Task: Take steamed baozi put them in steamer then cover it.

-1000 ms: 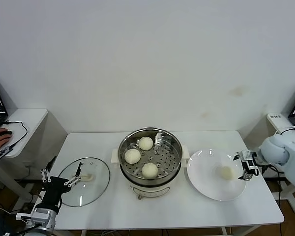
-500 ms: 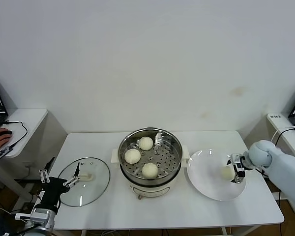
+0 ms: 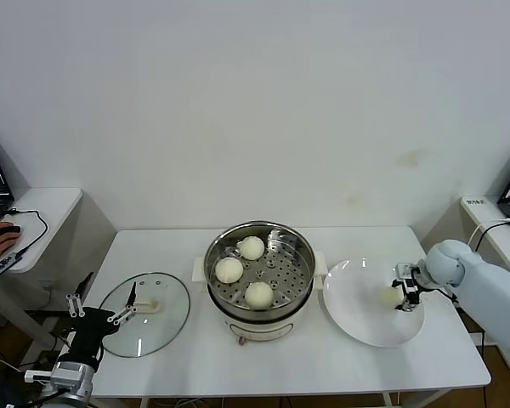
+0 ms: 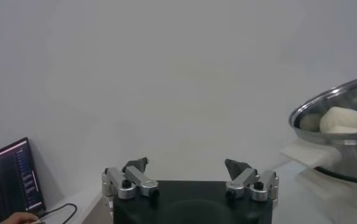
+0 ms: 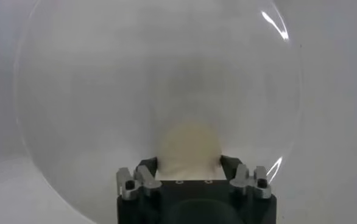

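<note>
Right gripper is straddling last baozi on plate, fingers apart; next closing, lifting toward steamer. Left gripper is idling open near cover.

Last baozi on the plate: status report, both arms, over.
Right gripper over the white plate, jaws open around the last baozi. Three baozi in the steamer. Left gripper parked open by the cover. Nothing in the way.
</note>
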Robot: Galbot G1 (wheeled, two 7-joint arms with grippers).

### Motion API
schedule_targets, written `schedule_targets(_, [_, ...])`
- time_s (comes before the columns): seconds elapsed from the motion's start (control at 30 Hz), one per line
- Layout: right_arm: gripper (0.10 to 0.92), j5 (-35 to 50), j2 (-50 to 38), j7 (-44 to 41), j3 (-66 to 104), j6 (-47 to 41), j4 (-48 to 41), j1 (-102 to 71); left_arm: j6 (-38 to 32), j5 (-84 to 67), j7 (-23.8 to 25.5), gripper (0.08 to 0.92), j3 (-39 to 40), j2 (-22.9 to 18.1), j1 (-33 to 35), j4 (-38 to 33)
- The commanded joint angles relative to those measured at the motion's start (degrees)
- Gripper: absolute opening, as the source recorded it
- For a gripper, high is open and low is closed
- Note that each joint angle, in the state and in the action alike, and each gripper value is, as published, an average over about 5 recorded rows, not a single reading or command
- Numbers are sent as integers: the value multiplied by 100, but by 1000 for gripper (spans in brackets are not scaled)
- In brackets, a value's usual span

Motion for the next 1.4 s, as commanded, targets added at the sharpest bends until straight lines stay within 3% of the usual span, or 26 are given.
schedule_targets(0.03, [616, 56, -73, -304, -146, -106, 36, 398, -5, -4, 2, 823, -9, 6, 16, -35])
schedule_targets(0.3, [611, 630, -589, -503, -786, -403, 566, 1383, -21, -15, 9, 823, -5, 19, 5, -32])
schedule_targets(0.63, [611, 2032, -970, -451, -2445, -862, 1705, 3673, -19, -24, 12, 823, 76, 34, -55, -77])
schedule_targets(1.03, [621, 3695, 179, 293, -3852, -1921, 2631, 5266, -15, -23, 8, 823, 135, 6, -122, -77])
schedule_targets(1.4, [628, 4496, 1365, 1125, -3991, -2599, 2433, 4775, -10, -1, 3, 823, 137, -71, -154, -92])
